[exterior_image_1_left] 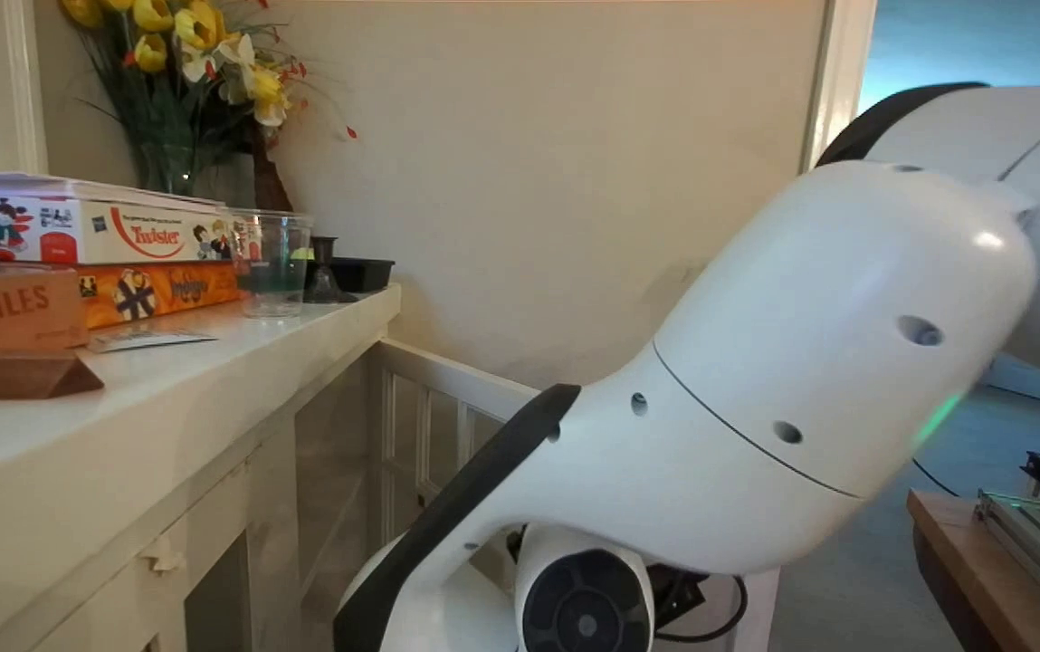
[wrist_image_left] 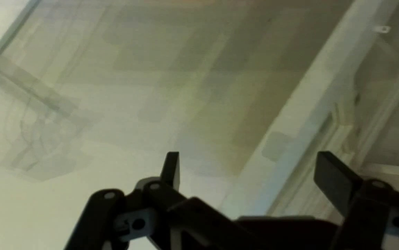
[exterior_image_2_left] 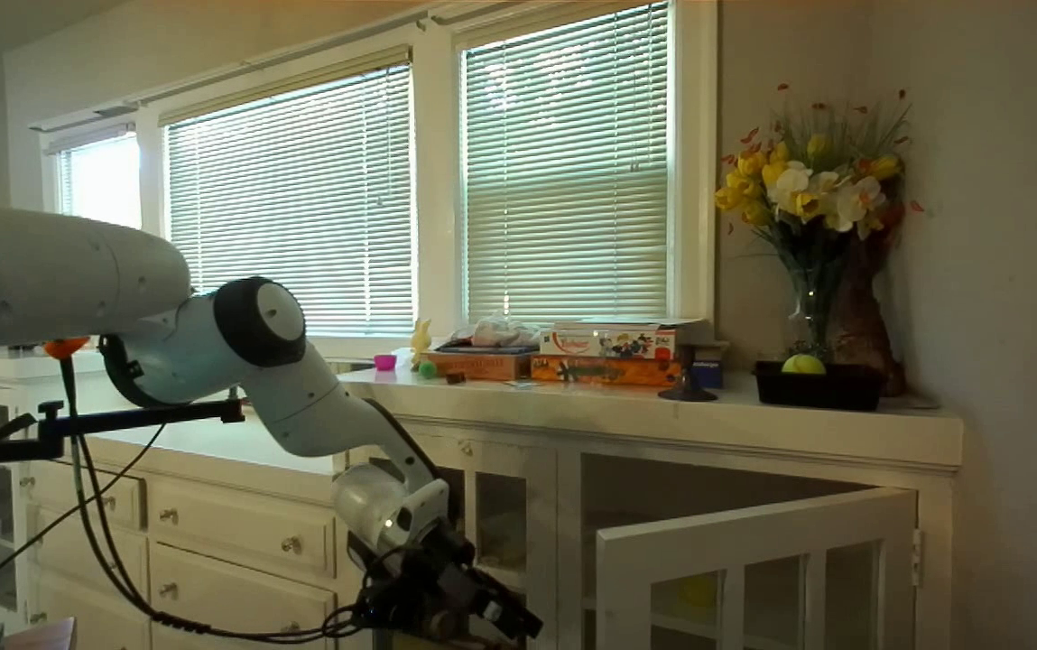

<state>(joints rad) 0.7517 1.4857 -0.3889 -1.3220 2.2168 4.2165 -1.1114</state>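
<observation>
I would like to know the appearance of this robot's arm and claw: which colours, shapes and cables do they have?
The arm is rounded and white, with black edge strips, round recesses and a green light. The claw is black and angular, with blocky fingers and round bolts. Black cables hang below the arm.

My white arm [exterior_image_2_left: 310, 406] extends in from the left in an exterior view, bent downward toward the right. My wrist [exterior_image_2_left: 374, 506] hangs low at its lower end, and my gripper [wrist_image_left: 248, 170] stands with both dark fingers [wrist_image_left: 170, 170] spread wide apart.
</observation>
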